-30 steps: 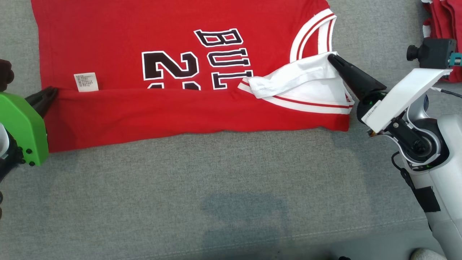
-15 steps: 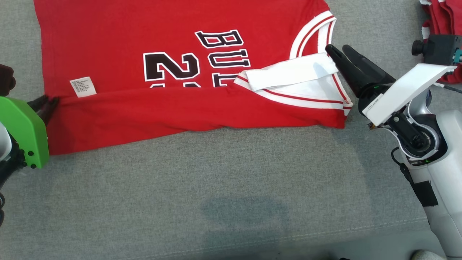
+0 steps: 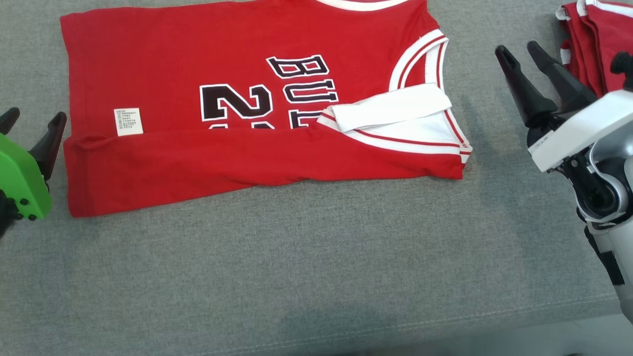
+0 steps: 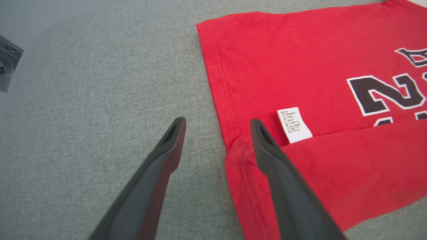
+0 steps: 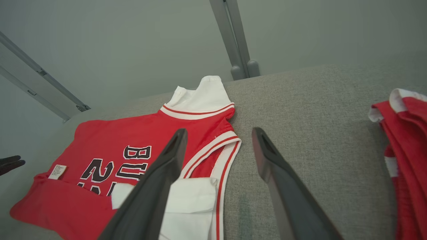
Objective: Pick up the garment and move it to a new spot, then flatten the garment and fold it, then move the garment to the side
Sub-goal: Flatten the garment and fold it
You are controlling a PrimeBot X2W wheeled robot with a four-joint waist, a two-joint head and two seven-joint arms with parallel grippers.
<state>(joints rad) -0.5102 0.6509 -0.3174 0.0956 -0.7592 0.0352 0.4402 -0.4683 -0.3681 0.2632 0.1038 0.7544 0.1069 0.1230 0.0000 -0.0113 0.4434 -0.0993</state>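
**Step in hand (as judged): first lengthwise fold laid; prepare the second.**

1. Check the left gripper. Its fingers stand apart and hold nothing. It sits just beside the hem end of the jersey. In the left wrist view one finger overlaps the hem corner where the fold begins, and the other is over the bare grey cushion. Neither finger touches the cloth.

2. Locate the jersey. It lies flat on the cushion, with its near long edge turned up over the body as a folded band. The band's edge runs just under the care label and crosses the lower part of the black print.

3. Inspect the band before folding again. It puckers at the hem end, and its near edge runs aslant, deeper at the left than at the right. Press it flat from the middle outward; do not pinch, as pinching is likely to lift the layer.

4. Mind the white armhole flap. It lies turned back on the band's right end and looks loose. Expect it to shift, so take both layers together there.

5. Check the right gripper. Its fingers stand apart and empty. It is clear of the jersey, between it and the pile of red garments. Approach over bare cushion to avoid snagging the pile.
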